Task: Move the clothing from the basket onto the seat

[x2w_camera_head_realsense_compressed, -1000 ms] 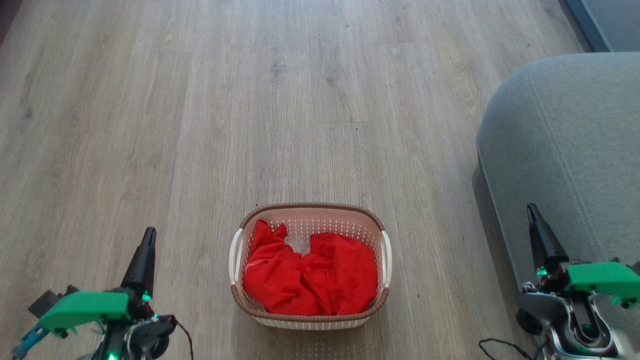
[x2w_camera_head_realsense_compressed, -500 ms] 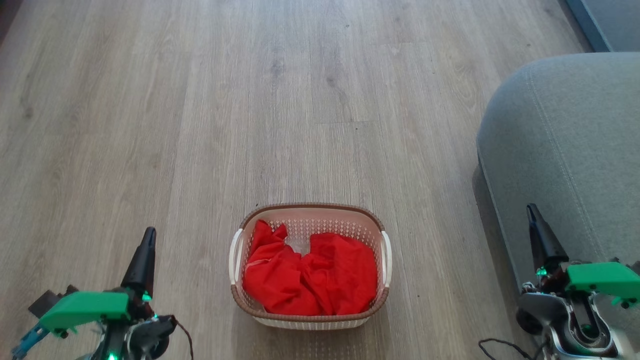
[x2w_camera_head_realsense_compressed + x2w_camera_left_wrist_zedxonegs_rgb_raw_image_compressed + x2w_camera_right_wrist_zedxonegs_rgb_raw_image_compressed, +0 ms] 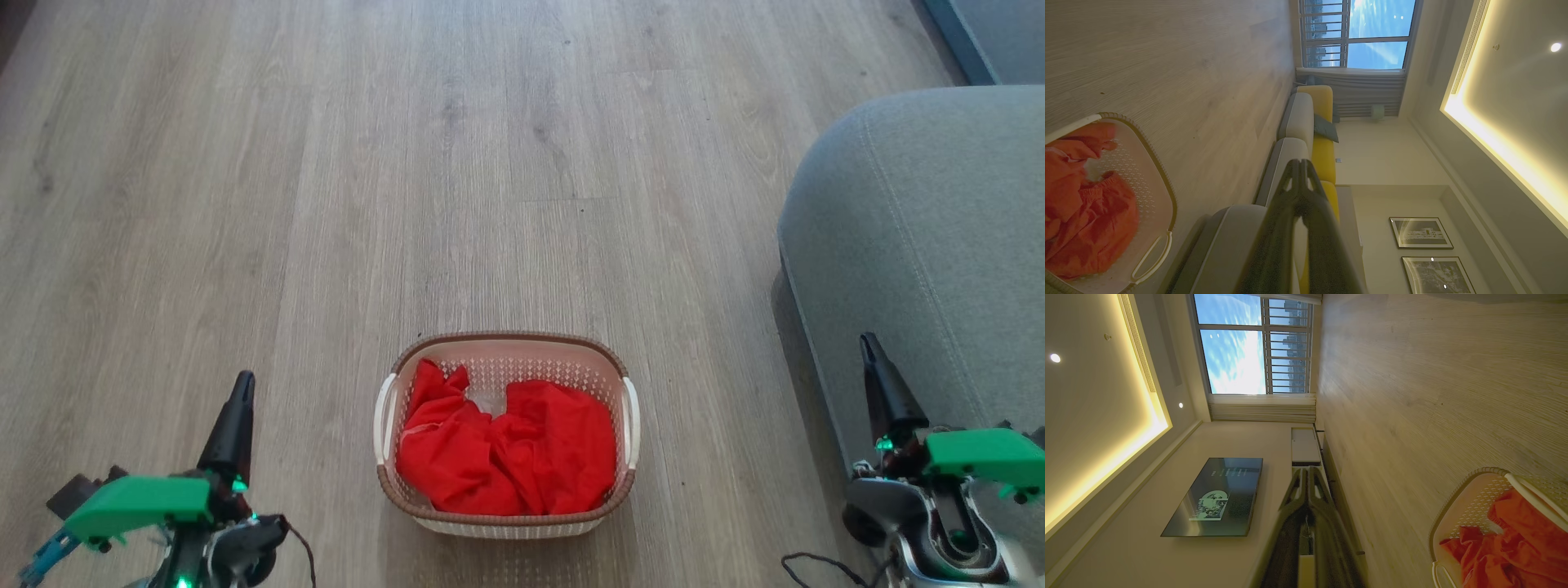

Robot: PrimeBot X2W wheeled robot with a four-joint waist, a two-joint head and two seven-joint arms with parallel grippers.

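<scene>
Crumpled bright red clothing [image 3: 506, 457] is heaped inside the cream perforated basket [image 3: 506, 336], which is rimmed in brown weave and fitted with white side handles. The basket is set upright on the wooden floor [image 3: 326, 204], apart from the grey upholstered seat [image 3: 922, 245] to its right.

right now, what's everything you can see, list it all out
clothing: one crumpled heap, number of pieces unclear, bright red, inside the basket
basket: one, cream with brown rim and white side handles, on the floor straight ahead
seat: one, grey fabric, on the robot's right, apart from the basket
floor: pale wood planks, underneath everything
window: one, blue sky beyond, far end of the room
screen: one, dark, on the wall
framed pictures: two, dark frames, on the wall
left gripper: one, dark fingers, shut, holding nothing, lower left
right gripper: one, dark fingers, shut, holding nothing, lower right in front of the seat
</scene>
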